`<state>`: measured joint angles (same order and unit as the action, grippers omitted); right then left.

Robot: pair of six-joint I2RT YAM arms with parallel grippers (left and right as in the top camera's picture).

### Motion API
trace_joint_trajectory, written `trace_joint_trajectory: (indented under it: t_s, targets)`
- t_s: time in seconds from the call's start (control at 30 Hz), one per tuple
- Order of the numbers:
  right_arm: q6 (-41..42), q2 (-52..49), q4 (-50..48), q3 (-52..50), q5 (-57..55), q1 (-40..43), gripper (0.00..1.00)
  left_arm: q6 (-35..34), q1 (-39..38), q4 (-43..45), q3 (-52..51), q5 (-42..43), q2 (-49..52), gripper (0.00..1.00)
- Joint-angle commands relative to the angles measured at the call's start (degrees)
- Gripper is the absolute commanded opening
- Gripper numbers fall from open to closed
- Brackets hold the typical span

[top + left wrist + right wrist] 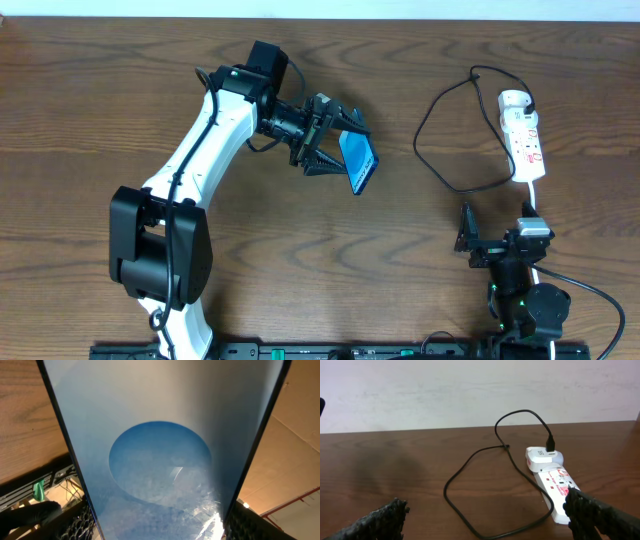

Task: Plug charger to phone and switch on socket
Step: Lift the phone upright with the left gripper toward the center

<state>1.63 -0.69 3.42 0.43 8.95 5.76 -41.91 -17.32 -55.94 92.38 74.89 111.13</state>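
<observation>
Dark wooden surface (100, 100) is stretching to a pale wall (420, 390). Left hand (340, 148) is clamping the tilted phone (360, 162); right hand (486, 501) is gaping near the socket (525, 140), with the charger (430, 130) looping beside it.

Phone (360, 163) sits ctr frame, btwn fingers of left gripper (345, 145). Socket (524, 140) lies upper right on table (100, 100); charger (418, 135) loops just left of it. Right gripper (497, 228) is lower right, below socket.

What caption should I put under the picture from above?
Left gripper holds the tilted phone while the charger loops beside the socket, not yet plugged into the phone.
</observation>
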Motion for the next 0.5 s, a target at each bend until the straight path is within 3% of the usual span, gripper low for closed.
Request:
trace_joint_trajectory:
  t_s: [0.0, 0.47]
  targets:
    - [-1.0, 0.3, 0.2, -0.1, -0.4, 0.2, 0.99, 0.7, 0.2, -0.2, 0.6, 3.1, -0.7, 0.73]
    - [-1.0, 0.3, 0.2, -0.1, -0.4, 0.2, 0.99, 0.8, 0.2, 0.3, 0.6, 2.5, -0.7, 0.73]
